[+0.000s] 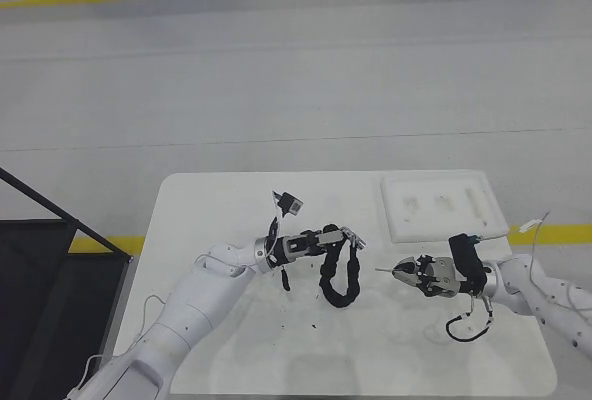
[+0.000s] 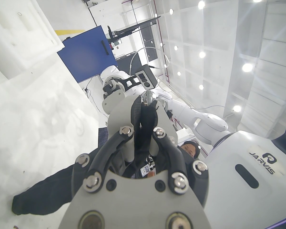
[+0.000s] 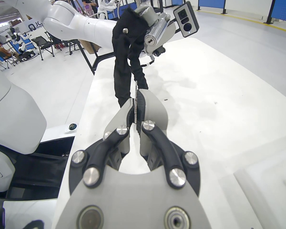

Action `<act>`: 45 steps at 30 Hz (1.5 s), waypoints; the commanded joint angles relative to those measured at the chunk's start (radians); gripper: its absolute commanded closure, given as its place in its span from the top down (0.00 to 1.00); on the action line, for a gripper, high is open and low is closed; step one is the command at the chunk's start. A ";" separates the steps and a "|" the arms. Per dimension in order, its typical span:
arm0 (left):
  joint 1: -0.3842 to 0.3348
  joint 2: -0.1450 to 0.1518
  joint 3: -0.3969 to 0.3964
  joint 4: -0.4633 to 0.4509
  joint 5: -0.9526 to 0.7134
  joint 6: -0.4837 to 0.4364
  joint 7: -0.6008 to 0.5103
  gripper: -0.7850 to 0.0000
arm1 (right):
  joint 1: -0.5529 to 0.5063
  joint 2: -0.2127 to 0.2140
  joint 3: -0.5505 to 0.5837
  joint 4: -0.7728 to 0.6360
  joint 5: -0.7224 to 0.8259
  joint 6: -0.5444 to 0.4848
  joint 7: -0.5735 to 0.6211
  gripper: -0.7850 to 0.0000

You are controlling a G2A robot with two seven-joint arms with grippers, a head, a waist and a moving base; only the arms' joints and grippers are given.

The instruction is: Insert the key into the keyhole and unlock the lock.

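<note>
The lock (image 1: 354, 238) is a silver cylinder on a loop sheathed in black cloth (image 1: 338, 278), which hangs down to the white table (image 1: 276, 340). My left gripper (image 1: 338, 236) is shut on the lock's sheathed end, and the metal (image 2: 147, 96) pokes out past its fingertips (image 2: 135, 110). From the right wrist, the cylinder (image 3: 155, 36) faces me with its keyhole (image 3: 148, 41) in sight. My right gripper (image 1: 404, 270) is shut on the key (image 3: 135, 89), a thin blade seen edge-on. The key tip (image 1: 381, 270) points at the lock, a short gap away and a little lower.
A white foam tray (image 1: 436, 208) with recesses lies at the table's back right. A small black camera is mounted on the left wrist. A black cable loop (image 1: 468, 328) hangs by the right forearm. A black frame (image 1: 26, 270) stands left of the table.
</note>
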 commanded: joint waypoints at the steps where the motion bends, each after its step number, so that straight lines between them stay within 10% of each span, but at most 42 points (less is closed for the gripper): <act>1: 0.029 0.005 -0.025 -0.023 -0.036 -0.026 0.015 0.00 | 0.000 0.000 0.000 0.000 0.000 0.000 0.000 0.00; 12: 0.135 0.056 -0.090 -0.159 0.168 -0.214 0.203 0.00 | 0.000 0.000 0.000 0.000 0.000 0.000 0.000 0.00; 27: 0.136 0.058 -0.090 -0.167 0.182 -0.222 0.212 0.00 | 0.000 0.000 0.000 0.000 0.000 0.000 0.000 0.00; 31: 0.197 0.057 -0.160 -0.292 0.188 -0.252 0.257 0.00 | 0.000 0.000 0.000 0.000 0.000 0.000 0.000 0.00; 45: 0.251 -0.010 -0.281 -0.202 0.224 -0.252 0.242 0.00 | -0.007 -0.002 0.006 -0.016 0.010 0.017 0.022 0.00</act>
